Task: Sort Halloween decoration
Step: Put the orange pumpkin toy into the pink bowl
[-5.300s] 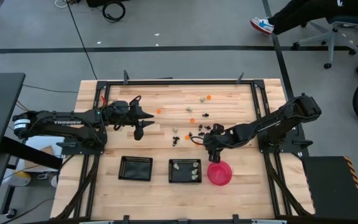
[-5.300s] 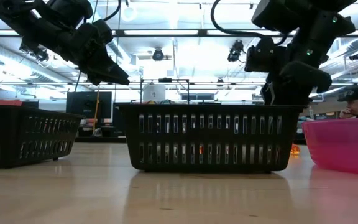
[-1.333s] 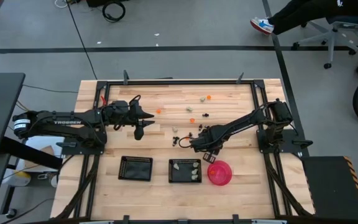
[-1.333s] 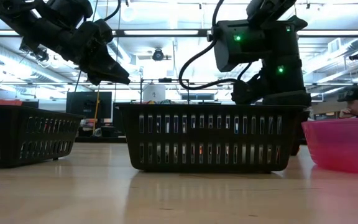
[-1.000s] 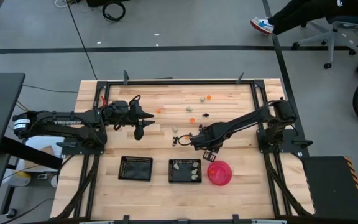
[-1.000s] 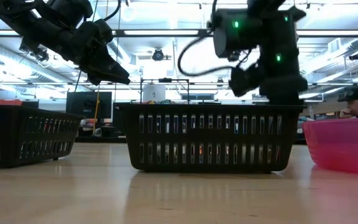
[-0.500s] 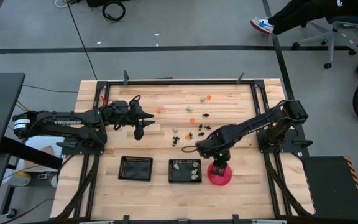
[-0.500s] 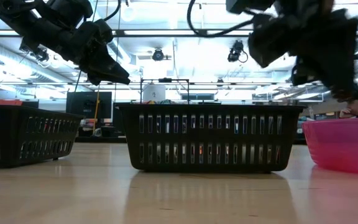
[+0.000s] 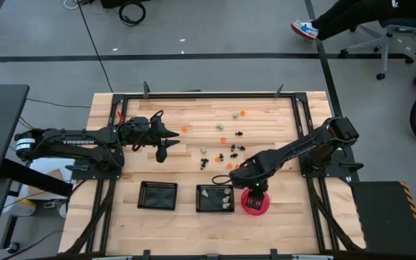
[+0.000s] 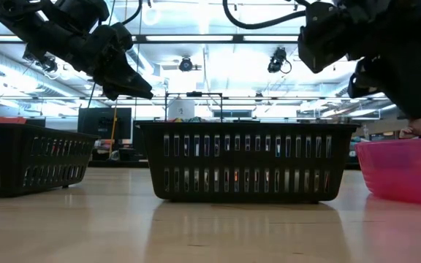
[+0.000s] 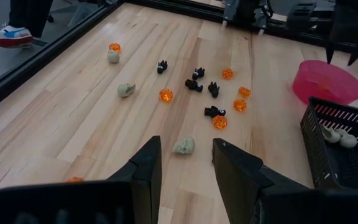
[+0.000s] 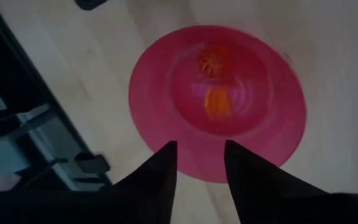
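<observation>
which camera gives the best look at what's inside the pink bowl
The right wrist view: it looks straight down into the pink bowl, showing two orange trinkets. The high view's bowl is partly covered by the right gripper; low shows its side wall.

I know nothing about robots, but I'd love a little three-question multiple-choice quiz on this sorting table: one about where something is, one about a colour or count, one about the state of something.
1. Where is the right gripper?
A. Above the pink bowl
B. Over the left black tray
C. Off the table

2. What colour are the trinkets in the pink bowl?
A. Black
B. Cream
C. Orange

3. What state is the left black tray in?
A. Heaped with trinkets
B. Nothing visible inside
C. Tipped over

Answers:
1. A: the right wrist view looks straight down into the bowl between its fingers.
2. C: two orange pieces lie in the bowl.
3. B: the high view shows only dark mesh there, while the middle black tray holds pale pieces.
</observation>
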You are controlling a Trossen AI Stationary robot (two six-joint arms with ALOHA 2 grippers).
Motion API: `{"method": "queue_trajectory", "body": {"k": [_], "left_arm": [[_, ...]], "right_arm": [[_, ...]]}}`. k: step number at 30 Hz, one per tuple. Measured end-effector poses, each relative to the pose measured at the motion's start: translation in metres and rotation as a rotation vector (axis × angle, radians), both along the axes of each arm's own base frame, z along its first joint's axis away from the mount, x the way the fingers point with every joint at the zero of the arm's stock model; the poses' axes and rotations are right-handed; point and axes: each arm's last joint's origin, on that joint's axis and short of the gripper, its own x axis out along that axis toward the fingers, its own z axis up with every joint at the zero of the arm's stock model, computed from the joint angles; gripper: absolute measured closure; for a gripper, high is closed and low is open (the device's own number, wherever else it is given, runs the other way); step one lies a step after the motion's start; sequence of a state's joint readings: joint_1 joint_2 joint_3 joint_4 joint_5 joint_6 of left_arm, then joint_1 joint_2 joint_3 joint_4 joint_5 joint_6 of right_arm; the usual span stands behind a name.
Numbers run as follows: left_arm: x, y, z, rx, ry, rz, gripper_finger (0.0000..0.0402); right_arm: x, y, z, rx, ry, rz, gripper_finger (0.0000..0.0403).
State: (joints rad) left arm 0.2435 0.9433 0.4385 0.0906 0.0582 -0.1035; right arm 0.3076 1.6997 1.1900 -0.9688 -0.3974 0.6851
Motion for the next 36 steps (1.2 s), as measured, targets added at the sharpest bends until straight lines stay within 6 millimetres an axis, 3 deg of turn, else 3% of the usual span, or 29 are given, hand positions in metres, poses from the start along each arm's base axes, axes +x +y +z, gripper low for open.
{"method": "queue_trajectory", "body": {"k": [6, 14, 19, 28, 36], "left_arm": [[0.0, 0.0, 0.0, 0.0, -0.001, 0.0, 0.0285], [0.0, 0.0, 0.0, 0.001, -0.001, 0.0, 0.0285], [0.0, 0.0, 0.0, 0.001, 0.0, 0.0, 0.0285], [0.0, 0.0, 0.0, 0.001, 0.001, 0.0, 0.0285], [0.0, 0.0, 0.0, 0.001, 0.001, 0.0, 0.0285]], "right_arm": [[-0.004, -0.013, 0.0, -0.002, 0.085, -0.039, 0.0242], [0.001, -0.05, -0.003, -0.414, 0.013, -0.069, 0.0243], [0.004, -0.066, -0.002, -0.545, -0.032, 0.011, 0.0227], [0.014, -0.091, -0.004, -0.571, -0.112, 0.011, 0.0172], [0.003, -0.108, -0.034, -0.555, -0.091, -0.003, 0.0167]]}}
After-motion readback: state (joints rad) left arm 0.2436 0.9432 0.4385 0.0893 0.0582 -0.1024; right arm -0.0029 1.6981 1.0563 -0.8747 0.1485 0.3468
